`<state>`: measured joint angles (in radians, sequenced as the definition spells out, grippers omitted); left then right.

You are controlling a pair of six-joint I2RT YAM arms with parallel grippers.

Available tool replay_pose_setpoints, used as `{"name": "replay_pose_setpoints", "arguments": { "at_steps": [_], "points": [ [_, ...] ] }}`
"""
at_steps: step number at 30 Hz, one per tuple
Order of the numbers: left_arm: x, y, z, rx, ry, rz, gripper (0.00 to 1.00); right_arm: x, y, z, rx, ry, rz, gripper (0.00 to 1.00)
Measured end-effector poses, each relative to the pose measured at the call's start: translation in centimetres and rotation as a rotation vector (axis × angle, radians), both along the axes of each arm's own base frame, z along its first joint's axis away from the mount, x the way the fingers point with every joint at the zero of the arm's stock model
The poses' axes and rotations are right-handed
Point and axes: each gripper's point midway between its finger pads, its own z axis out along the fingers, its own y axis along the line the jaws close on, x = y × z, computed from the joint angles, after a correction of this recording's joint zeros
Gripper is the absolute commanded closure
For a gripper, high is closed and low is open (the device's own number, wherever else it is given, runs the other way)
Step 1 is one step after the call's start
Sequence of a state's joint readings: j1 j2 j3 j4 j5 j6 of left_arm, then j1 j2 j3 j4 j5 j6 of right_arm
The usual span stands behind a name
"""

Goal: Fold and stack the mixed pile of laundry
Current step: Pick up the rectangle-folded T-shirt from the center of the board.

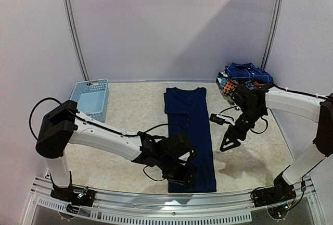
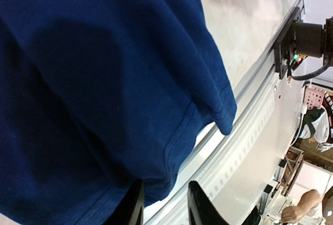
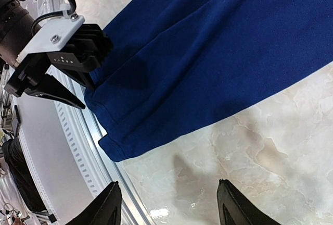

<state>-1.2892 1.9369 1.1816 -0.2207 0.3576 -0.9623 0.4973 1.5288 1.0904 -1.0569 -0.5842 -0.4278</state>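
Observation:
A navy T-shirt (image 1: 188, 131) lies folded into a long narrow strip down the middle of the table. The remaining mixed laundry pile (image 1: 244, 76), with a blue plaid shirt on top, sits at the back right. My left gripper (image 1: 184, 175) is at the shirt's near hem (image 2: 156, 178). Its jaws stand partly apart with the hem edge between them, beside the left finger (image 2: 132, 204). In the right wrist view the left gripper (image 3: 67, 61) rests on that same hem corner (image 3: 112, 147). My right gripper (image 1: 229, 142) hovers open over bare table to the right of the shirt, holding nothing (image 3: 168, 183).
A light-blue slotted basket (image 1: 91, 97) stands at the back left. A metal rail (image 1: 156, 204) runs along the table's near edge, just below the shirt's hem. Marbled tabletop (image 1: 255, 157) shows on both sides of the shirt.

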Motion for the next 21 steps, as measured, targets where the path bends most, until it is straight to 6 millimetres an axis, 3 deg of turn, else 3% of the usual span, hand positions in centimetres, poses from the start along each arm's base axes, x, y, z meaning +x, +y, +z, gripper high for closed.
{"name": "replay_pose_setpoints", "arguments": {
  "at_steps": [7, 14, 19, 21],
  "points": [
    [-0.1, -0.7, -0.8, 0.011, 0.012, -0.015, 0.75, 0.1, 0.0, 0.0, -0.002, -0.004, 0.0, 0.37],
    [-0.1, -0.2, -1.3, 0.049, 0.015, -0.014, 0.86, 0.1, 0.0, 0.0, -0.002, -0.005, -0.001, 0.36],
    [-0.1, -0.1, -1.3, 0.054, 0.016, -0.014, 1.0, 0.1, 0.0, 0.0, -0.002, -0.006, 0.0, 0.36],
    [-0.1, -0.1, -1.3, 0.053, 0.011, -0.019, 1.0, 0.1, 0.0, 0.0, -0.002, -0.006, 0.0, 0.36]
  ]
}}
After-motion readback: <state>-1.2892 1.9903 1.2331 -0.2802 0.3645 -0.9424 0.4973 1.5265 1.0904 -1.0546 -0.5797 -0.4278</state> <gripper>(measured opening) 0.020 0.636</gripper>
